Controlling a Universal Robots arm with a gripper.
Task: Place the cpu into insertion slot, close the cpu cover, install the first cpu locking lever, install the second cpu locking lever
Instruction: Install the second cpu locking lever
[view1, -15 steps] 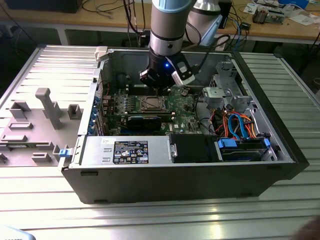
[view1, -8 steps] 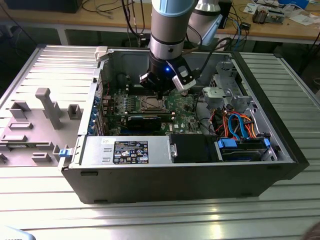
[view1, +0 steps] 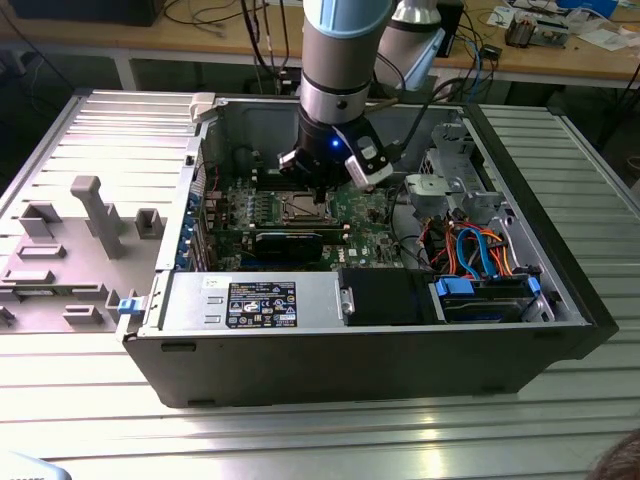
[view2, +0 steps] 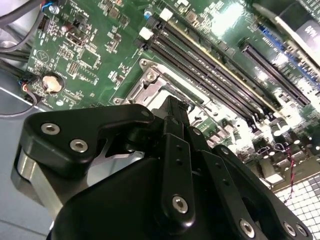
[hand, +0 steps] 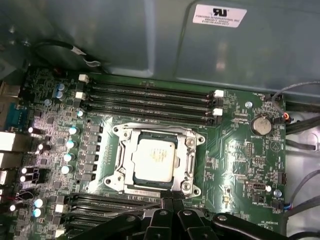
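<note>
Claw: the gripper (hand: 172, 196) hangs low inside the open computer case (view1: 560, 330), its dark fingers (view2: 175, 117) pressed together at the tip, nothing seen between them.
Claw against socket: in the first wrist view the fingertips sit at the near edge of the insertion slot (hand: 191, 150), at or just above the metal frame; contact cannot be told.
Chip: the cpu (hand: 155, 159) lies flat in the insertion slot, silvery top up, just beyond the fingertips.
Cover: the cpu cover (hand: 125, 162) appears to lie down around the chip, framing it.
Around the socket: long black memory slots (hand: 150, 102) run along the far side of the insertion slot on the green motherboard (hand: 245, 165); a coin battery (hand: 261, 125) sits well off to one side.
Arm: in the exterior view the robot arm (view1: 340, 60) drops straight down over the insertion slot.
</note>
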